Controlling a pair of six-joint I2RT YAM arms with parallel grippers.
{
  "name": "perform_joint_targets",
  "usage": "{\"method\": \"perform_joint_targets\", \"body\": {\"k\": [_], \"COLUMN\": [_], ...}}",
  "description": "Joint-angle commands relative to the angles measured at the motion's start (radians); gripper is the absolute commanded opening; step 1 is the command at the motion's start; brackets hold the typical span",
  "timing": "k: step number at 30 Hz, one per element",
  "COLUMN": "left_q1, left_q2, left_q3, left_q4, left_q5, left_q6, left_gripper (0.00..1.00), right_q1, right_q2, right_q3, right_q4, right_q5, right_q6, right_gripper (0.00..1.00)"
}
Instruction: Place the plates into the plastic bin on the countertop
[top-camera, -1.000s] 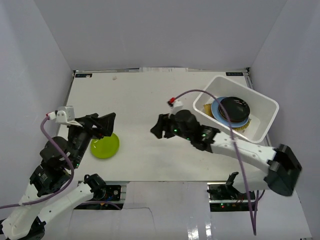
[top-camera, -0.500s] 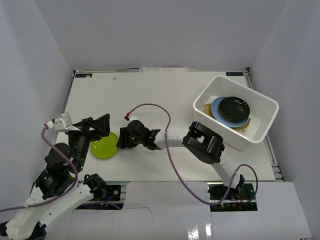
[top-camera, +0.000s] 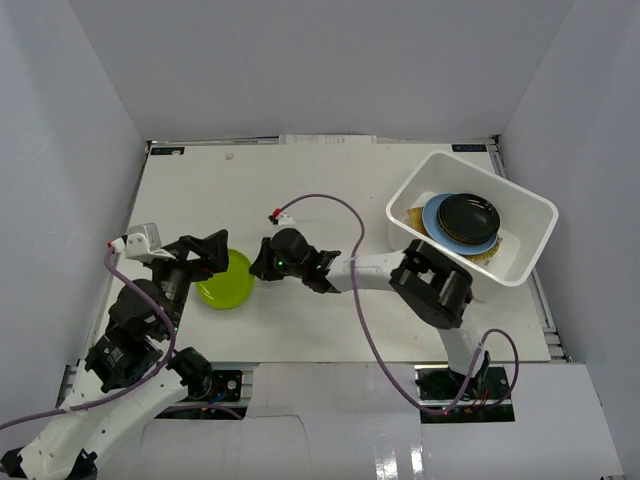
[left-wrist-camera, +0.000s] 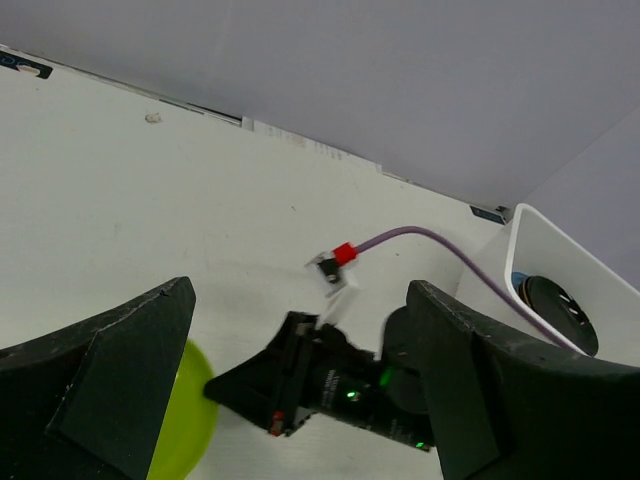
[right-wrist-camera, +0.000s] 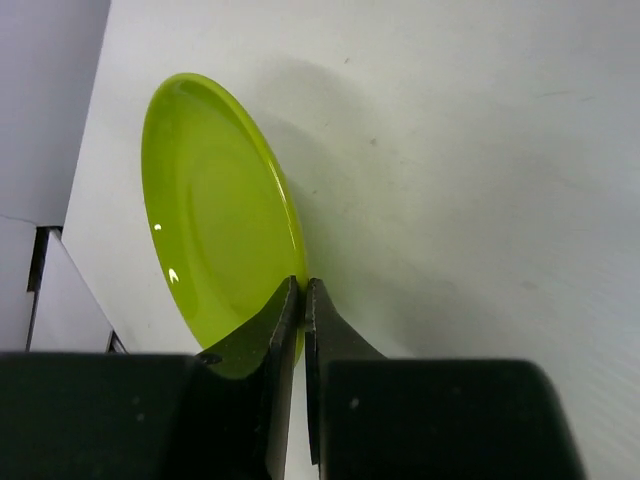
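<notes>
The lime green plate (top-camera: 225, 279) is held tilted just above the worktop, near its near-left corner. It is now slightly further right and further from the near edge than half a second ago. The right end effector (top-camera: 258, 266) is at the plate's right rim. In the right wrist view its fingers (right-wrist-camera: 275, 330) are pressed together, with the plate's (right-wrist-camera: 215, 215) thin edge pinched between them. A second ago this end effector hung partly open over the middle of the worktop, with its arm folded back by the bin. The arm now stretches leftward across the worktop, its purple cable (top-camera: 345, 215) looping behind it.

The left end effector (top-camera: 200, 258) hangs over the plate's left side with its jaws spread wide and nothing between them. It was just as wide a second ago, though the arm has swung a little.

The white plastic bin (top-camera: 530, 222) stands askew at the worktop's far-right corner. It holds a stack topped by a glossy black plate (top-camera: 468, 213) on a light blue plate (top-camera: 437, 226), with amber rims (top-camera: 482, 256) showing beneath. The stack is unchanged.
</notes>
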Motion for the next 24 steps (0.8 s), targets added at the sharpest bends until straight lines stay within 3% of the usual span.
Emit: {"method": "perform_joint_targets", "body": {"k": [1, 6, 10, 13, 16, 19, 24], "left_q1": [0.03, 0.047, 0.073, 0.099, 0.122, 0.134, 0.136], "left_q2": [-0.03, -0.007, 0.05, 0.096, 0.124, 0.137, 0.193], "left_q3": [-0.006, -0.013, -0.012, -0.009, -0.007, -0.012, -0.01], "left_q4": [0.031, 0.041, 0.044, 0.045, 0.05, 0.054, 0.042], "left_q5": [0.059, 0.132, 0.271, 0.321, 0.393, 0.408, 0.437], "left_q6": [0.011, 0.016, -0.006, -0.009, -0.014, -0.014, -0.001], "left_gripper": [0.98, 0.98, 0.98, 0.98, 0.98, 0.98, 0.98], "right_q1": [-0.099, -0.298, -0.626, -0.842, -1.035, -1.154, -1.248], "right_q2": [-0.321, -0.72, -1.081, -1.242, -1.339, -1.364, -1.338], "right_q3": [-0.09, -0.292, -0.451, -0.489, -0.559, -0.597, -0.688], "right_q4": [0.029, -0.179, -0.332, -0.455, -0.499, -0.52, -0.514], "right_q5": [0.178, 0.304, 0.312, 0.315, 0.259, 0.226, 0.211], "right_q6": [-0.119, -0.275, -0.308, -0.344, -0.341, -0.33, -0.298], "right_gripper": [0.08, 0.08, 0.08, 0.08, 0.08, 0.08, 0.08]}}
